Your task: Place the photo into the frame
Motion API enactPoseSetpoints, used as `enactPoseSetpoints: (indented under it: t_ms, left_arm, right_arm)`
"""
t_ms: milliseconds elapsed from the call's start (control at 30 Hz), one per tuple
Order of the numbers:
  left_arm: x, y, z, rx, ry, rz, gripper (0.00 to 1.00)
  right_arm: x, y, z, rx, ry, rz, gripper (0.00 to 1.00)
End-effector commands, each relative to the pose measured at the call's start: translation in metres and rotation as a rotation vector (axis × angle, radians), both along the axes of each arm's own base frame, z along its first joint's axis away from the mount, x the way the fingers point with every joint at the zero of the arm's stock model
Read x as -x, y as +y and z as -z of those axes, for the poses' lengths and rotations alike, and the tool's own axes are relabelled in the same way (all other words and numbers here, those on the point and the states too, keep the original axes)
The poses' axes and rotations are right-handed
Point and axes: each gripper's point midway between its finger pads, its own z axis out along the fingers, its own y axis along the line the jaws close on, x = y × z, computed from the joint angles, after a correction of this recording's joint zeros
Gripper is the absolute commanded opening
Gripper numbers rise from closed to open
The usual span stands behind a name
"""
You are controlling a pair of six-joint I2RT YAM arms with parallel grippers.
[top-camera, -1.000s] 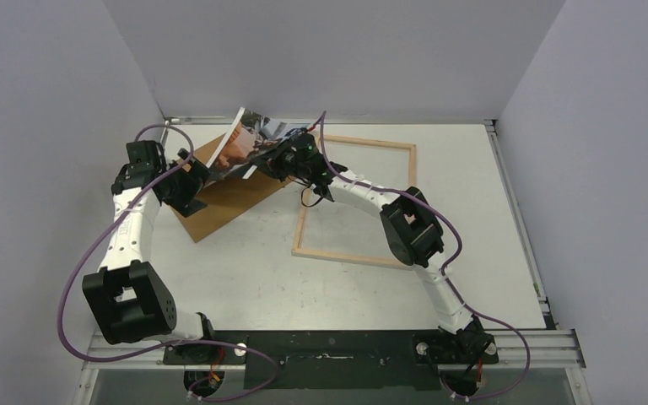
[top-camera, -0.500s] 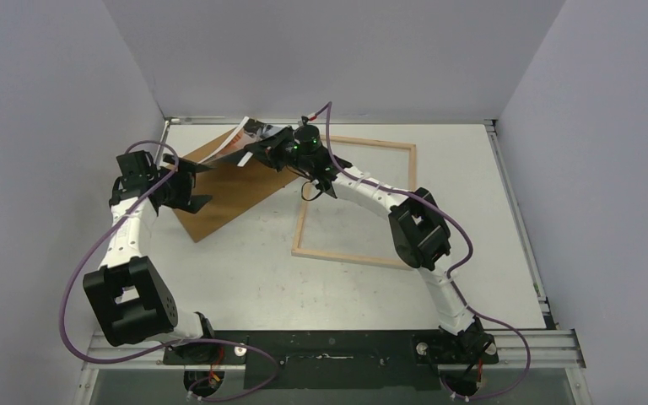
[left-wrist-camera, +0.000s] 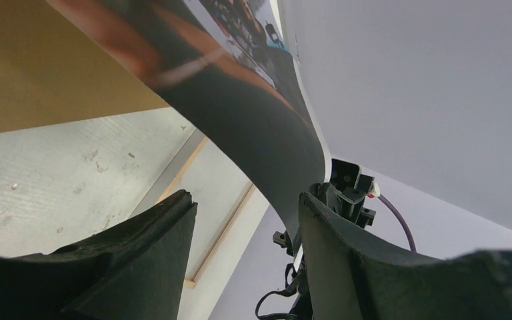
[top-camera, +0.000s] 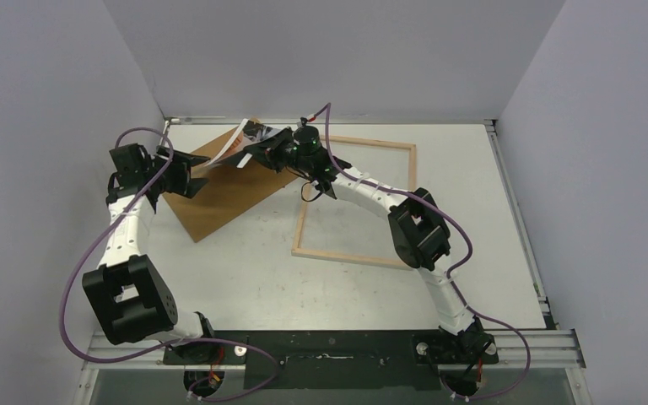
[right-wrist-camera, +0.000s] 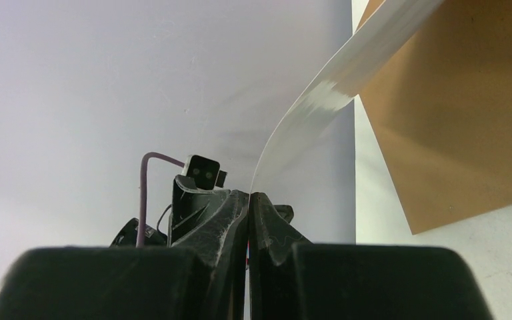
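Note:
The photo (top-camera: 247, 137) hangs bent in the air over the back of the table, its printed side showing in the left wrist view (left-wrist-camera: 253, 113) and its white back in the right wrist view (right-wrist-camera: 333, 87). My right gripper (top-camera: 280, 148) (right-wrist-camera: 249, 200) is shut on its right edge. My left gripper (top-camera: 196, 164) (left-wrist-camera: 247, 200) is at the photo's left end, jaws apart, with the sheet curving past the right finger (left-wrist-camera: 347, 260). The frame (top-camera: 412, 194), a pale wood rim, lies flat on the table to the right of both grippers, and its rim (left-wrist-camera: 223, 230) also shows between my left fingers.
A brown hardboard sheet (top-camera: 224, 192) (right-wrist-camera: 467, 120) (left-wrist-camera: 33, 73) lies flat under the photo, left of the frame. Grey walls close in the table at the back and on both sides. Purple cables loop off both arms.
The right gripper has lifted and turned the photo more edge-on. The left gripper has swung back toward the photo's left end and its jaws have narrowed.

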Motion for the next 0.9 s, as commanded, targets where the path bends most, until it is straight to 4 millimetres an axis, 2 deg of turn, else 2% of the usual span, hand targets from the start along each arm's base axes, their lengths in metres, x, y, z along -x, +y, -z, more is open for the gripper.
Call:
enactPoseSetpoints:
  t_ms: [0,200,267,500,833,867]
  left_arm:
    - [-0.021,0.007,-0.014,0.008,-0.131,-0.015,0.55]
    - [-0.027,0.007,0.0,0.048,-0.11,-0.046,0.49]
    - [-0.029,0.008,0.004,0.073,-0.101,-0.077,0.42]
    - [-0.048,0.013,0.002,0.217,-0.194,-0.157,0.28]
    - [-0.05,0.014,0.007,0.207,-0.186,-0.155,0.0]
    - [-0.05,0.014,0.007,0.204,-0.183,-0.151,0.0]
  right_arm:
    - [0.013,-0.002,-0.059,-0.088,-0.088,-0.024,0.0]
    - [0.018,0.001,-0.057,-0.104,-0.076,-0.034,0.0]
    - [0.019,0.003,-0.058,-0.11,-0.078,-0.037,0.0]
    - [0.027,0.01,-0.052,-0.121,-0.054,-0.057,0.0]
    - [0.029,0.007,-0.037,-0.094,-0.032,-0.058,0.01]
    - [0.029,0.006,-0.036,-0.094,-0.028,-0.058,0.02]
